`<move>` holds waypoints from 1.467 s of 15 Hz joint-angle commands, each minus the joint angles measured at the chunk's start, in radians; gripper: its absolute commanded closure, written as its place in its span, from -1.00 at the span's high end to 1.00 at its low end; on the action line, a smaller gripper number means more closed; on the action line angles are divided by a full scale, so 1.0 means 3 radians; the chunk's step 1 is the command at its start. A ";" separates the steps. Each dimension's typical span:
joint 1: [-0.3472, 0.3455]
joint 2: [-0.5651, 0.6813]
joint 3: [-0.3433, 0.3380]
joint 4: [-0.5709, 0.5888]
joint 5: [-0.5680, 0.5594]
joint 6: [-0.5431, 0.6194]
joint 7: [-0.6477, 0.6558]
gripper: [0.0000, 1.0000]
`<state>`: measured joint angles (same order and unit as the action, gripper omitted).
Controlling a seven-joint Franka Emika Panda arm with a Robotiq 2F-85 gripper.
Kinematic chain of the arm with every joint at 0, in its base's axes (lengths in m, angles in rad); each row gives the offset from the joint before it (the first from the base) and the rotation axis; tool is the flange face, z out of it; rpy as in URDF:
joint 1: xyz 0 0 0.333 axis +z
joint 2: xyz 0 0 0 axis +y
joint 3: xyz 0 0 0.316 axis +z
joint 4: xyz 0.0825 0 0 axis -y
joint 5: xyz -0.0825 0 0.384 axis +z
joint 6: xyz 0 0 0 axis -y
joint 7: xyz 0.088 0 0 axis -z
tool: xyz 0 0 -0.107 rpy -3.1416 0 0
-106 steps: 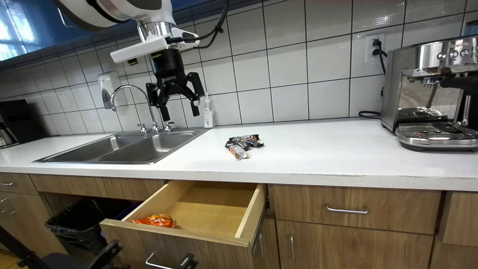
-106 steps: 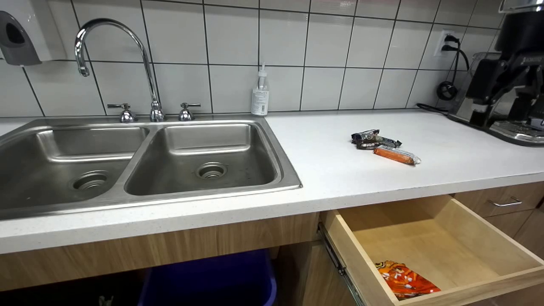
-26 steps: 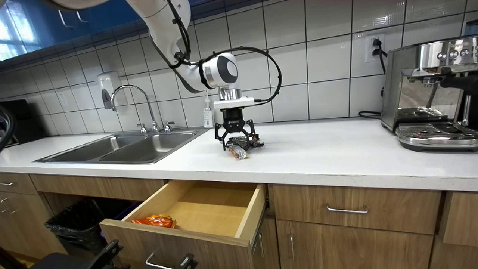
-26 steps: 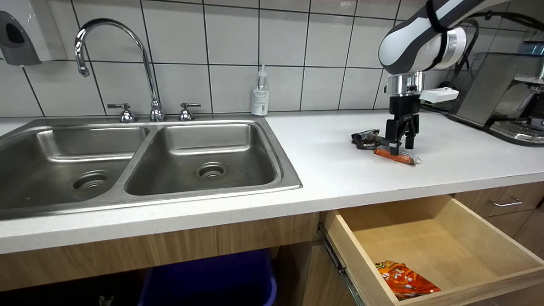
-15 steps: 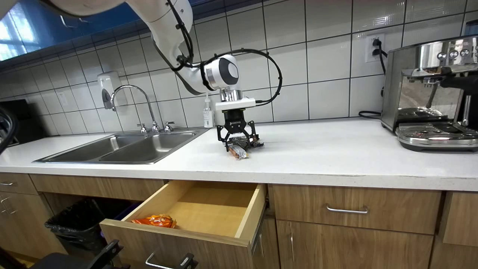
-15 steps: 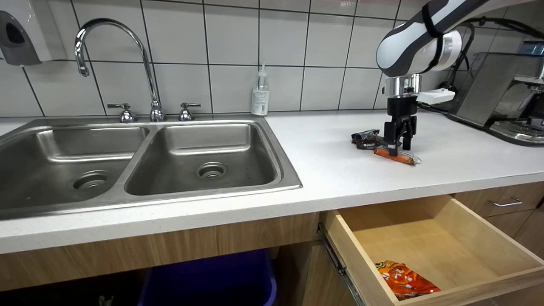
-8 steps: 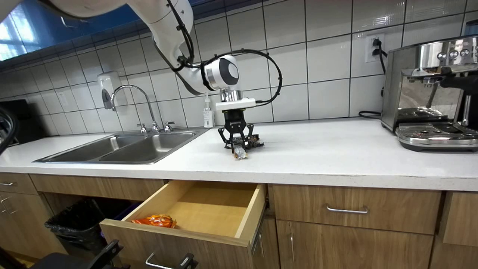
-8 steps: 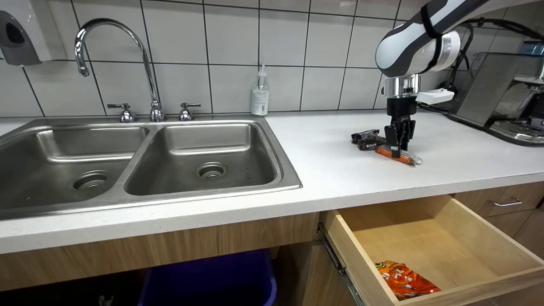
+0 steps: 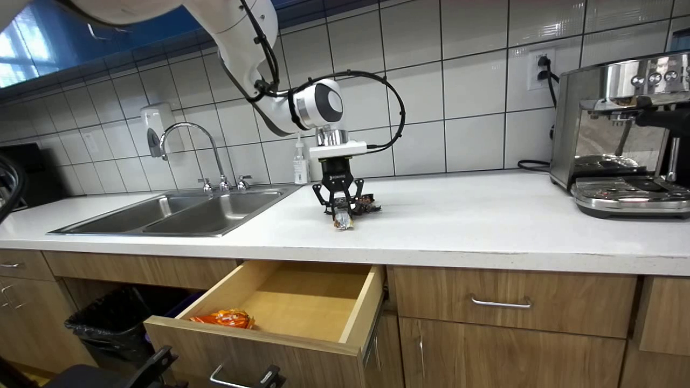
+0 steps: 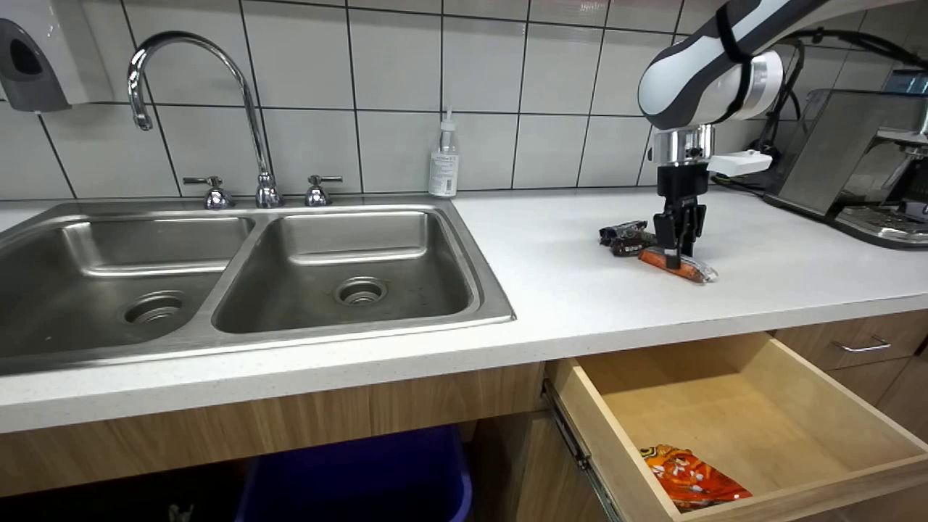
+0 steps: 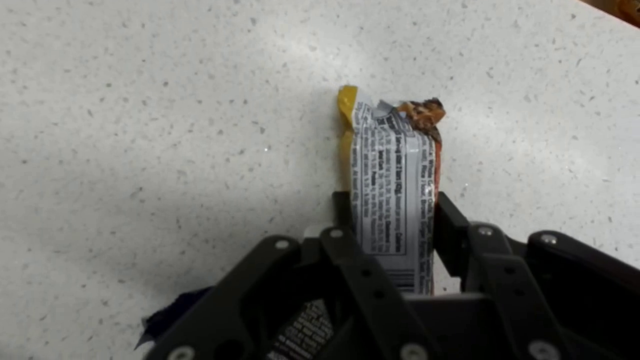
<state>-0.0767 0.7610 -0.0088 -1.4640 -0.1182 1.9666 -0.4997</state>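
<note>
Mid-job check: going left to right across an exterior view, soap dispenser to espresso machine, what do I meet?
In an exterior view: soap dispenser, gooseneck faucet, pump bottle, dark-wrapped snack bars, tool closed on the orange-wrapped snack bar, espresso machine.

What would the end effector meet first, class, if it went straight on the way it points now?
Most likely the countertop. The end effector points straight down, its fingers closed on the snack bar; how much gap, if any, lies beneath them is hard to judge.
</note>
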 commanded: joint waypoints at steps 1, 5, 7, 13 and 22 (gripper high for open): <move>-0.0053 -0.0177 0.0085 -0.0151 -0.0048 -0.0045 -0.0072 -0.66; -0.0048 -0.0371 0.0101 -0.0410 -0.0050 0.0028 -0.0052 -0.66; -0.0048 -0.0502 0.0105 -0.0579 -0.0050 0.0070 -0.0047 -0.66; -0.0041 -0.0976 0.0091 -0.1210 -0.0063 0.0234 -0.0017 -0.66; 0.0003 -0.1611 0.0050 -0.2157 -0.0182 0.0564 0.0062 -0.66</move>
<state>-0.0766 0.3733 0.0061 -1.9898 -0.1422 2.0852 -0.4985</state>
